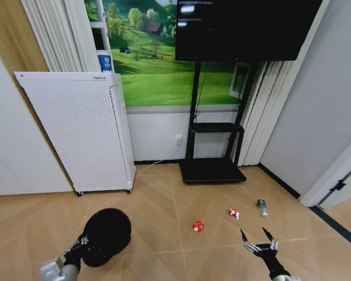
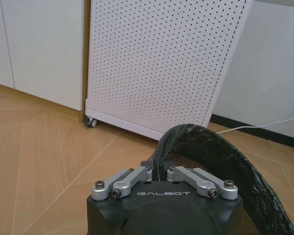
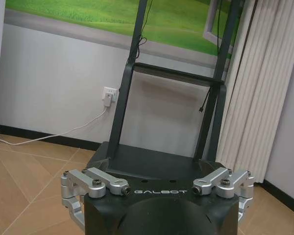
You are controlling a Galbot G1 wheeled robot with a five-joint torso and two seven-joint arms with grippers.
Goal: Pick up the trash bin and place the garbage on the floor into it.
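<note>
Left gripper pinches the bin rim, so pickup's done; right gripper spread, w/ all 3 bits of garbage on the floor.

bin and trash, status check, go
Left hand shut on bin rim. Right hand open, empty, low near floor. Three trash bits on floor ahead. Nothing blocking.

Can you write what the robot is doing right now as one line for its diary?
left gripper: shut on trash bin rim | right gripper: open, above floor | garbage: on floor
</note>
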